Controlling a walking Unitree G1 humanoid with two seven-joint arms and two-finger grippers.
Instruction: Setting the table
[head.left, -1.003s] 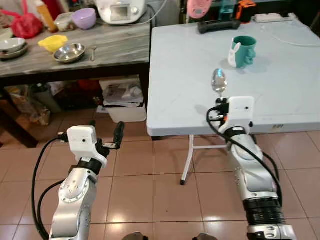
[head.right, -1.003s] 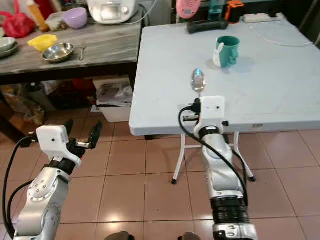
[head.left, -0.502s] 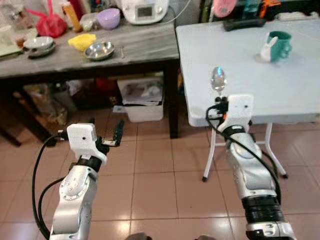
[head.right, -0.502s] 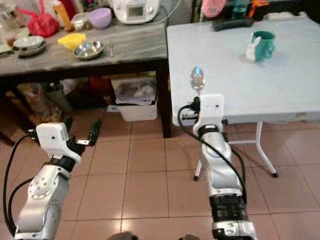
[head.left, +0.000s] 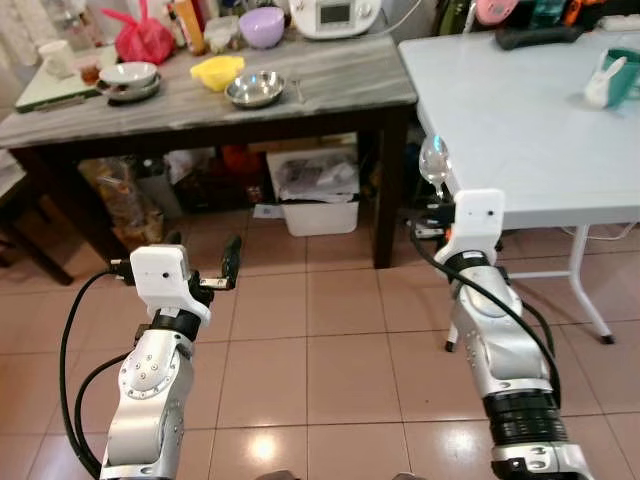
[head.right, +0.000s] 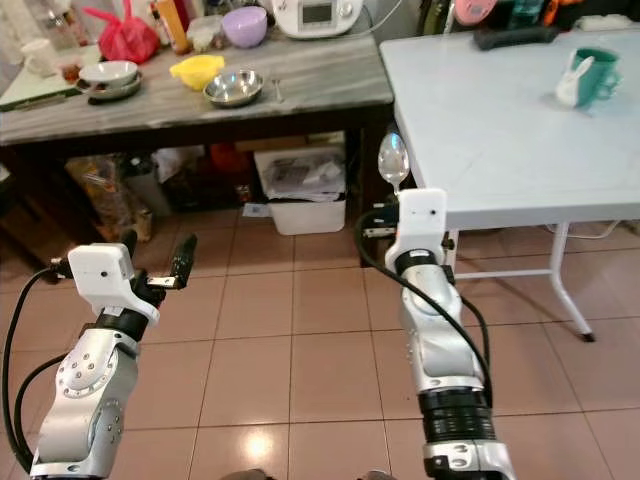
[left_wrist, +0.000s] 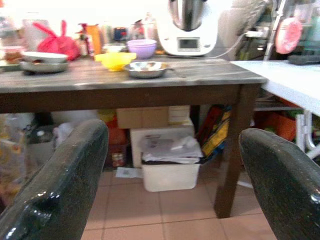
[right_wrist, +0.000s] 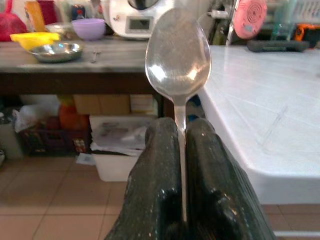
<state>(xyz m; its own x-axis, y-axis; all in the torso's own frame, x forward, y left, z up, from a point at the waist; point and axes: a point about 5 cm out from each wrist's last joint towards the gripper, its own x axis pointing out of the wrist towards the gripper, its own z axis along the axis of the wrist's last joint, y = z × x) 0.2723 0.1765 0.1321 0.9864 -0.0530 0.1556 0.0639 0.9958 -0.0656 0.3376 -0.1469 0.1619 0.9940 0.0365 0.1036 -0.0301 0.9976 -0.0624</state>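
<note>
Right gripper: jaws pinching spoon by handle, bowl up, hovering over tiled floor just off white bench corner | Left gripper: jaws spread, holding nothing, facing dark bench carrying steel bowl

My right gripper pinches the silver metal spoon upright beside the white folding table's left front corner. A green ceramic mug sits near its middle; the dark wooden table stands left.
</note>
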